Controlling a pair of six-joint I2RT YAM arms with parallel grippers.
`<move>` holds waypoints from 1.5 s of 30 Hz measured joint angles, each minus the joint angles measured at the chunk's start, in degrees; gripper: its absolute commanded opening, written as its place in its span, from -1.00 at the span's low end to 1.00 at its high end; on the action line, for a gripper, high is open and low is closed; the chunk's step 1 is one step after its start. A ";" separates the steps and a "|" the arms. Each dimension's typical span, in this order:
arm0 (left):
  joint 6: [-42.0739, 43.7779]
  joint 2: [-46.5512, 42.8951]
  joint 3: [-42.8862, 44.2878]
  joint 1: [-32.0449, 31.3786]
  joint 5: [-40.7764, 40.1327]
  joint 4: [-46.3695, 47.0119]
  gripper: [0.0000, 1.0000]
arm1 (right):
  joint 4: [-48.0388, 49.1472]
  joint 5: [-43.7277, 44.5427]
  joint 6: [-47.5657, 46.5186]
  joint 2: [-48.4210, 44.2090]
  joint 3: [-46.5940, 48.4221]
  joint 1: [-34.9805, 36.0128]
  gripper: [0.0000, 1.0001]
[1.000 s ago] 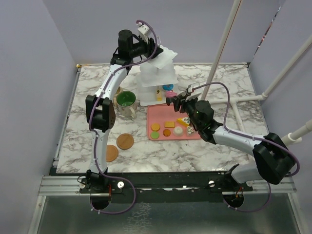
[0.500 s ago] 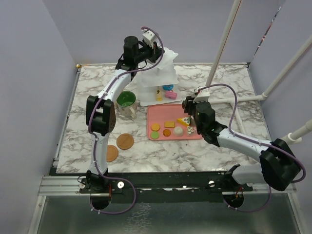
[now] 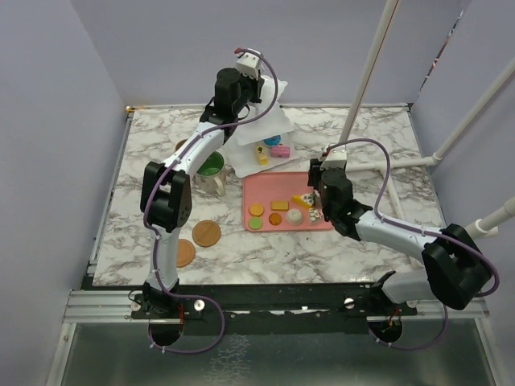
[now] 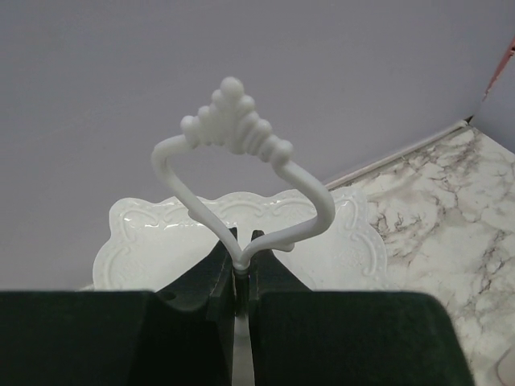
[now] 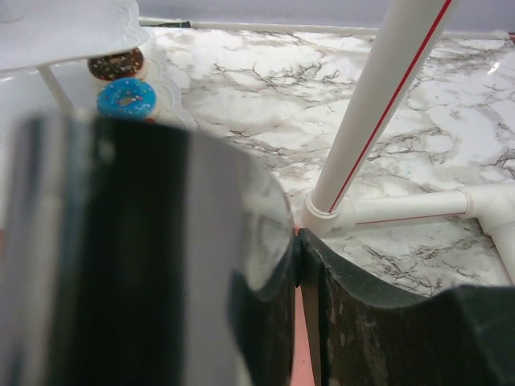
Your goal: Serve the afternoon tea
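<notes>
L tool [image 4: 241, 251] clenched on the thin stem under the loop handle [image 4: 233, 121] of the white stand [image 4: 153, 233], top plate just below it. R tool [image 5: 299, 257] half open, jaws closing, nothing seen btwn them. It hangs over far-right corner of pink tray [image 3: 259, 186].

Stand at back-centre of worktop [image 3: 145, 161], just beyond tray. Blue donut [image 5: 127, 98] and brown donut [image 5: 115, 64] sit on a lower tier. More pastries [image 3: 278, 211] on tray. Green-inside mug [image 3: 211, 166] just left of stand. Two coasters [image 3: 207, 233] front-left, near each other.
</notes>
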 measured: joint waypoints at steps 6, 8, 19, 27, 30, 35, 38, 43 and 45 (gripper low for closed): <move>-0.44 -0.39 -0.22 -1.40 -7.89 0.02 -1.00 | 0.28 -0.07 -0.02 2.29 -0.39 -1.11 0.04; -0.37 -0.39 -0.22 -2.14 -10.58 0.04 -1.00 | 0.46 -0.09 0.00 2.49 -0.87 -1.40 0.04; -0.90 -0.39 -0.22 -7.85 -25.75 0.02 -0.94 | 1.25 -2.49 0.28 4.74 -1.46 -2.64 -0.25; -1.29 -1.22 -2.38 -8.76 -27.39 0.94 0.24 | 2.54 -4.28 -0.02 4.74 -1.57 -2.89 -0.37; 0.04 -3.04 -4.57 -8.37 -24.96 1.07 0.63 | 3.04 -4.94 -0.22 4.74 -1.57 -2.89 -0.41; 0.52 -5.42 -6.05 -5.55 -15.61 0.94 0.84 | 3.76 -6.25 -0.74 4.72 -1.57 -2.89 -0.42; -0.87 -5.79 -5.75 -2.05 -5.70 0.22 0.81 | 3.76 -7.06 -1.05 4.61 -1.57 -2.89 -0.42; -3.76 -4.46 -1.51 5.14 13.60 -3.02 0.77 | 3.78 -8.07 -1.05 3.96 -1.57 -2.89 -0.42; -4.72 -2.86 1.81 7.17 19.82 -3.89 0.75 | 3.78 -8.28 -1.05 3.52 -1.57 -2.89 -0.42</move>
